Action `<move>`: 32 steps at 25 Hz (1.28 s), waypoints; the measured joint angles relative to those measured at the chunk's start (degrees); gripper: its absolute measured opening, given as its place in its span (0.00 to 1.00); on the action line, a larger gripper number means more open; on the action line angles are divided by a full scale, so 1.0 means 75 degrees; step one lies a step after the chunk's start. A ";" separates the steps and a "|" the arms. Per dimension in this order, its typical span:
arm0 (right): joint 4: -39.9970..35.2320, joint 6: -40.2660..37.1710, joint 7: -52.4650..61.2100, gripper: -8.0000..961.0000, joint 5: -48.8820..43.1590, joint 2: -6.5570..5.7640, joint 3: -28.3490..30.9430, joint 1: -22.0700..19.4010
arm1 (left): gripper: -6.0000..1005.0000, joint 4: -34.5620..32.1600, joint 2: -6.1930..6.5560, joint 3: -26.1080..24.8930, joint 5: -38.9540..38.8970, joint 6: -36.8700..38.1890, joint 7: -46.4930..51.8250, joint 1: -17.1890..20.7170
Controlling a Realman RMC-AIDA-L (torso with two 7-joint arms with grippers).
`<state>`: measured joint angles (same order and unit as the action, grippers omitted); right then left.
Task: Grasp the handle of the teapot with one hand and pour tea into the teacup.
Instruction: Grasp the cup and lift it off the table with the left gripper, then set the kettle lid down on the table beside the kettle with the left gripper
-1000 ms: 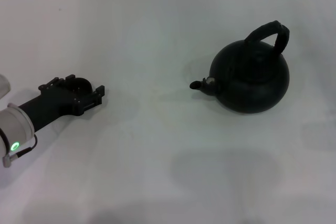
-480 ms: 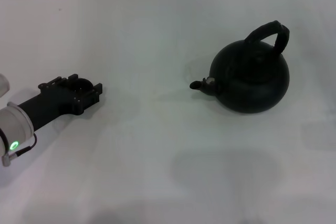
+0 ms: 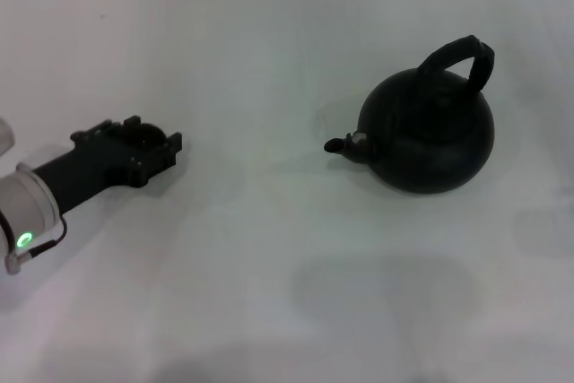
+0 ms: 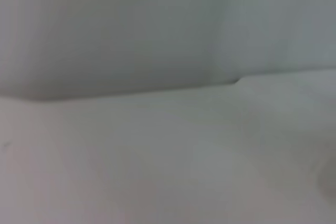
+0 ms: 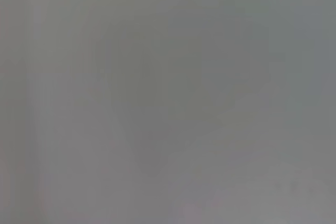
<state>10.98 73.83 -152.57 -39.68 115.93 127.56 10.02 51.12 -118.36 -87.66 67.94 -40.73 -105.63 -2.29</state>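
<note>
The teapot (image 3: 429, 136) stands upright on the right side of the white table (image 3: 269, 248), its spout (image 3: 343, 143) pointing toward the robot's left and its handle (image 3: 459, 60) arching over the top. The left gripper (image 3: 152, 145) lies low over the table on the far left, well apart from the pot, and there seems to be a small dark round thing between its fingers, perhaps the teacup; whether they clamp it cannot be told. The right gripper is out of sight, though the handle lies on its side, probably the nearer reach.
</note>
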 joint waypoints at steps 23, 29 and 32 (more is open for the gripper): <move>0.0035 0.0187 -0.0084 0.65 -0.0007 0.0000 -0.0052 0.0059 | 0.68 -0.0733 0.0302 -0.0623 0.3840 -0.2287 0.3234 -0.3157; 0.0049 0.0195 -0.0091 0.65 -0.0007 0.0000 -0.0051 0.0051 | 0.68 -0.0848 0.0200 -0.0630 0.4056 -0.2407 0.3342 -0.3362; 0.0048 0.0198 -0.0093 0.65 -0.0007 0.0000 -0.0051 0.0053 | 0.68 -0.0879 0.0165 -0.0628 0.4185 -0.2412 0.3435 -0.3432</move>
<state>11.34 75.32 -153.26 -39.73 115.93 127.18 10.42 44.53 -117.12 -92.37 99.33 -58.82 -79.87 -28.03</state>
